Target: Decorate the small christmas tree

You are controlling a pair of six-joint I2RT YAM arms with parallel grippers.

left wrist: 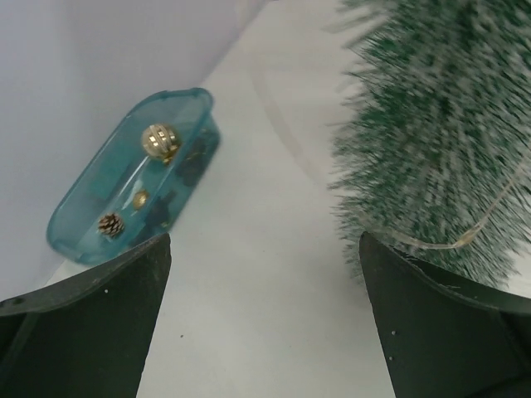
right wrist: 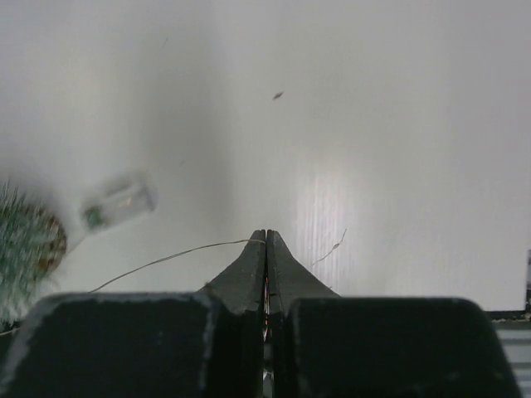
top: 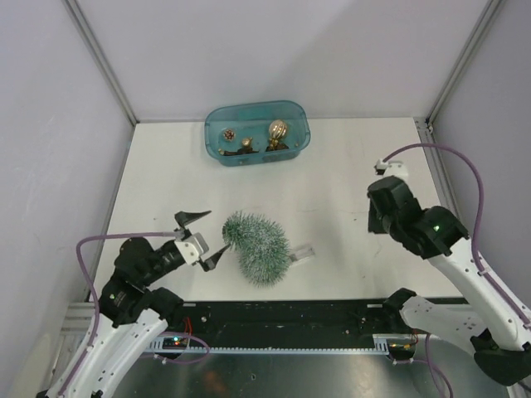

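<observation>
Looking down from overhead, I see the small christmas tree [top: 257, 247] lying on its side on the table [top: 348, 166] near the front edge, its tip pointing at the left gripper [top: 214, 232]. That gripper's fingers are spread wide, holding nothing. The right gripper [right wrist: 265, 236] is closed tight; a thin wire [right wrist: 166, 259] meets its tips, though I cannot tell whether it is pinched. The teal tub [top: 217, 124] sits at the back.
</observation>
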